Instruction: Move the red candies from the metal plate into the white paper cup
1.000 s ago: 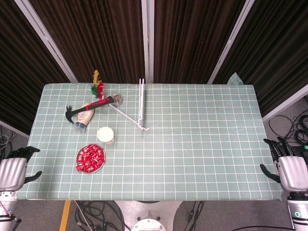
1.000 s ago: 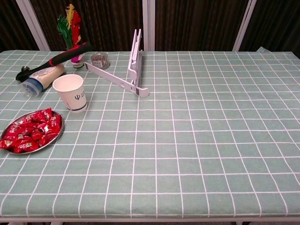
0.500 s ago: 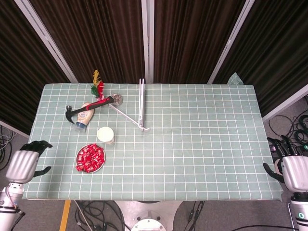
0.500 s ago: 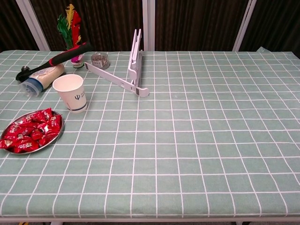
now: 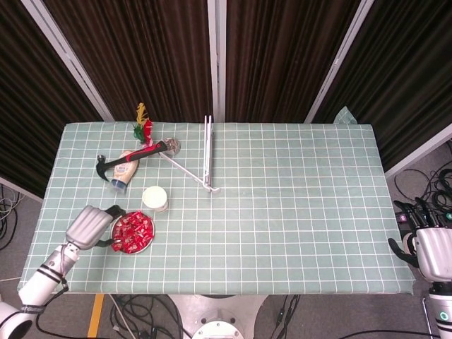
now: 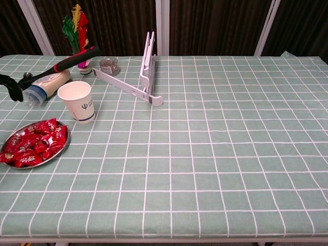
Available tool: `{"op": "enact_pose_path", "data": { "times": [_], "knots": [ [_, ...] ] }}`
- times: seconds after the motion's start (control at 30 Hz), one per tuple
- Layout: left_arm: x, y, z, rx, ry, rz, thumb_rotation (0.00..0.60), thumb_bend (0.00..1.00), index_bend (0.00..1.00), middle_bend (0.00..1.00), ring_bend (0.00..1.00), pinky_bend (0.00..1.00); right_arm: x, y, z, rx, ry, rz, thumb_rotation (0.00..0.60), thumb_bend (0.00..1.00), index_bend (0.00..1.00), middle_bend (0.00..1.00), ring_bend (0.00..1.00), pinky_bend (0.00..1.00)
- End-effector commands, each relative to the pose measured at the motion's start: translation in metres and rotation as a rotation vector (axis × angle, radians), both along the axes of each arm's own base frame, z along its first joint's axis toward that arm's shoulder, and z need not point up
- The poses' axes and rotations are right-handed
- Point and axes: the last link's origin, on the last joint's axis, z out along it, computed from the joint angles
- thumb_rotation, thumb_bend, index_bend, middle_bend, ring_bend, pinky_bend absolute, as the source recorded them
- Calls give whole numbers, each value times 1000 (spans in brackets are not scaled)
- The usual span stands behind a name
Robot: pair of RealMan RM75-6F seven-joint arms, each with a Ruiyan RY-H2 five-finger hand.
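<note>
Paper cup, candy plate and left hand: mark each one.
white paper cup [image 6: 77, 101], chest view, on its side wall.
metal plate [image 6: 62, 148], chest view, on its bare right rim.
left hand [image 5: 87, 227], head view, on its back.

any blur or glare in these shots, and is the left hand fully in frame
Head view: sharp, even light, no glare; the left hand shows whole beside the metal plate. Chest view: equally sharp, but only dark fingertips show at the left edge.
</note>
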Motion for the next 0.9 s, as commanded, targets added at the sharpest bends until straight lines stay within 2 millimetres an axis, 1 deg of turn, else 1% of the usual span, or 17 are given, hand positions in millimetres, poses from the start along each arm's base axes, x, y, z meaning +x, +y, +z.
{"op": "enact_pose_path", "data": {
  "times": [0.03, 0.17, 0.37, 0.47, 0.63, 0.9],
  "knots": [
    [3, 5, -19, -60, 39, -15, 600, 134, 371, 420, 794, 1000, -1, 0, 0, 2, 0, -4, 600, 161, 170, 243, 110, 252],
    [6, 9, -33, -95, 66, -13, 600, 134, 368, 417, 804, 1000, -2, -1, -1, 5, 1, -11, 600, 160, 170, 243, 109, 252],
    [9, 19, -47, -98, 91, 1, 600, 133, 368, 417, 813, 1000, -2, -2, -2, 8, -1, -14, 600, 161, 170, 243, 109, 254],
    [7, 22, -50, -99, 142, 2, 600, 133, 368, 417, 814, 1000, -3, -2, -1, 9, -2, -18, 600, 160, 170, 243, 110, 255],
    [2, 18, -53, -104, 190, 28, 600, 132, 383, 418, 814, 1000, -5, -1, 0, 5, -2, -26, 600, 160, 170, 243, 110, 257],
    [-3, 17, -58, -101, 194, 77, 600, 155, 438, 470, 844, 1000, -6, -1, -1, 10, -5, -28, 600, 155, 170, 243, 110, 270]
  ]
}}
